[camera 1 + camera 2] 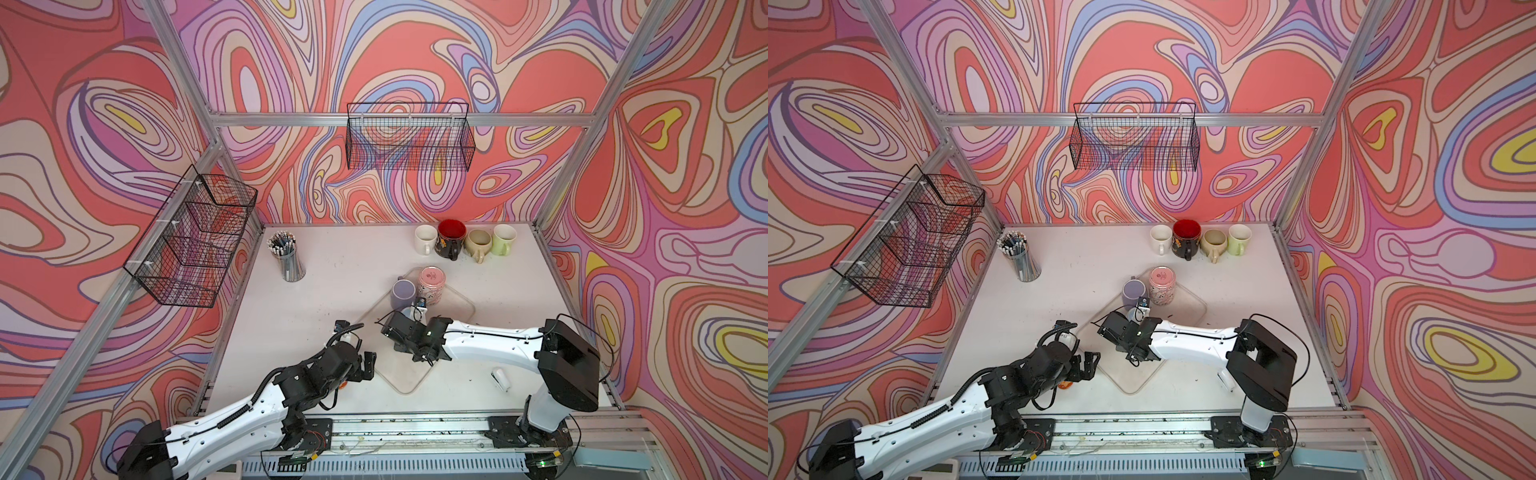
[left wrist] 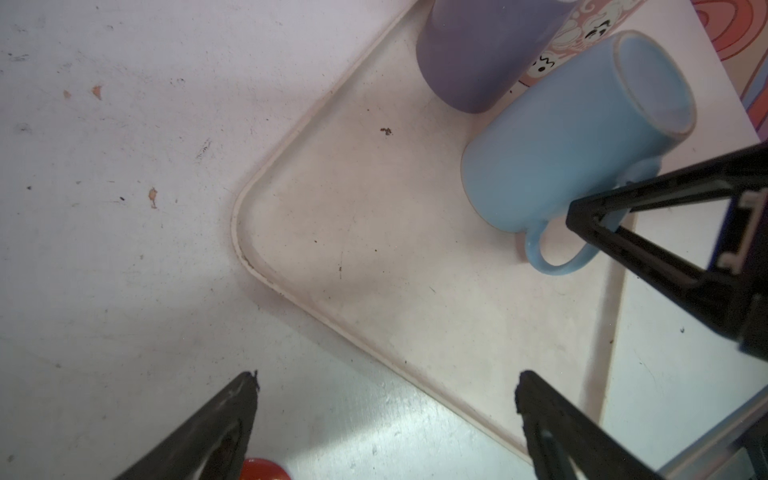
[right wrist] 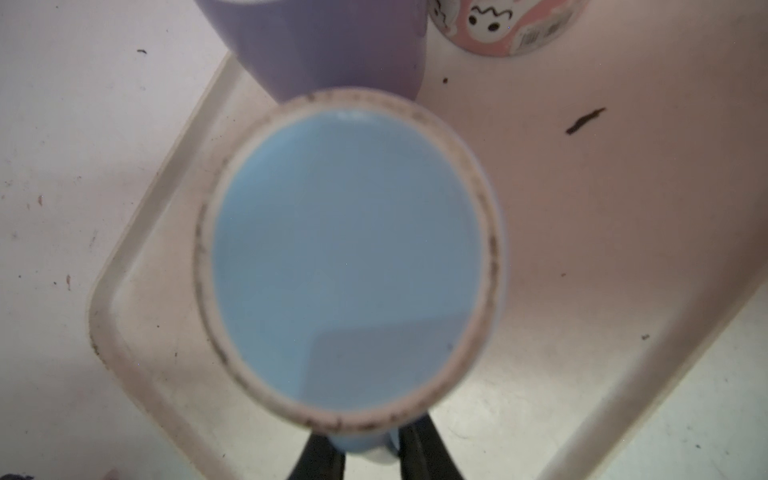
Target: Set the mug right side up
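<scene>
The mug [image 2: 573, 137] is light blue and stands upside down on the pale tray [image 2: 239, 232], its unglazed base ring facing up [image 3: 349, 257]. Its handle [image 2: 557, 257] points toward my right gripper [image 3: 370, 449], which is shut on the handle, one black finger on each side. In both top views the right gripper [image 1: 409, 324] covers most of the mug, and only a sliver [image 1: 1134, 313] shows. My left gripper [image 2: 386, 380] hangs open and empty over the table beside the tray's near-left edge, apart from the mug [image 1: 368, 365].
A purple mug [image 1: 403, 291] and a pink patterned mug [image 1: 432, 282] stand upside down on the tray just behind. Several upright mugs [image 1: 453, 239] line the back edge. A pen cup [image 1: 286, 253] stands back left. Wire baskets [image 1: 409, 137] hang on the walls.
</scene>
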`<action>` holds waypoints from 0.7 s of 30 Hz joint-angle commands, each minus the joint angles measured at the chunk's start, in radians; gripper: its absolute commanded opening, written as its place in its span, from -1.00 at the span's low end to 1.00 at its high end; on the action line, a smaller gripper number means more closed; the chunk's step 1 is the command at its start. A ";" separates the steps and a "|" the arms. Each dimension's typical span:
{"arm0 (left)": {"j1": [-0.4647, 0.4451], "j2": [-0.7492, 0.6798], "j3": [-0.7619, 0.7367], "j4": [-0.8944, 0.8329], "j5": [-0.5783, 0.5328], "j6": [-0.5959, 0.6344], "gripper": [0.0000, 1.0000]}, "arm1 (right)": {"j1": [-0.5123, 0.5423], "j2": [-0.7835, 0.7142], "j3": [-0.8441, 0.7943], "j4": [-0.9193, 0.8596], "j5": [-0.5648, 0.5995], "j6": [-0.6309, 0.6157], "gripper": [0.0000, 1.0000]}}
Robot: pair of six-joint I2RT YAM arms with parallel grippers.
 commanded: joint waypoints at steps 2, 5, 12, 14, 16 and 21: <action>0.010 -0.038 -0.012 -0.021 -0.007 0.002 1.00 | -0.005 0.023 0.033 -0.032 0.001 0.001 -0.81; 0.011 -0.063 -0.012 -0.040 -0.009 0.000 1.00 | -0.005 0.026 0.043 -0.037 -0.004 -0.007 -0.97; 0.012 -0.097 -0.005 -0.079 -0.008 -0.008 1.00 | -0.005 0.010 0.053 -0.040 -0.016 -0.029 -1.00; 0.012 -0.105 -0.002 -0.079 -0.007 -0.012 1.00 | -0.005 -0.003 0.048 -0.038 -0.020 -0.040 -1.00; 0.014 -0.106 0.004 -0.078 -0.006 -0.015 1.00 | -0.005 -0.016 0.046 -0.037 -0.022 -0.052 -1.00; 0.014 -0.101 0.024 -0.077 -0.016 -0.019 1.00 | -0.007 -0.048 0.038 -0.003 -0.024 -0.105 -1.00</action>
